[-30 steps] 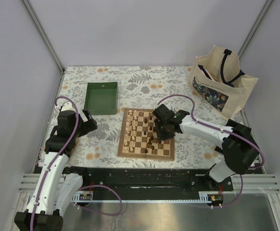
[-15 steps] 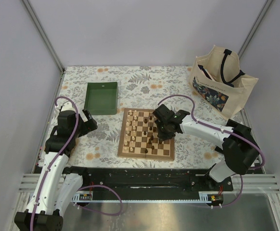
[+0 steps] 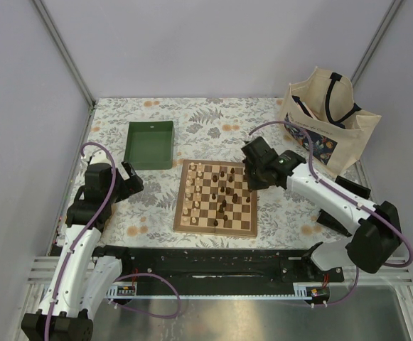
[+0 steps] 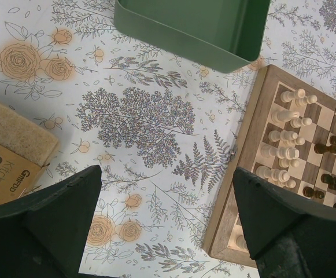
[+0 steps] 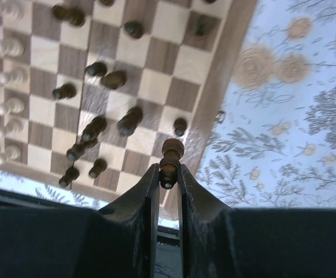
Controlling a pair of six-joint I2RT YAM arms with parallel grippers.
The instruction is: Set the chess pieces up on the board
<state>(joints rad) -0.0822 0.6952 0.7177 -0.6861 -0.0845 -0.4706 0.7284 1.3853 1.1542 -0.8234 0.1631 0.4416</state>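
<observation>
Presently: one dark chess piece (image 5: 171, 157), pinched by the right pincer (image 5: 168, 174) above the right border of the board (image 3: 215, 229), which lies mid-way across the bench (image 3: 192, 117), toward its near edge. Left pincer (image 4: 166, 179): spread, idle by the left edge. We judge the piece should be lowered squarely onto its home square, clear of crowded neighbours, before release. Change: a second ago the right pincer hung over mid-board; it now sits at the board's far right corner.
</observation>
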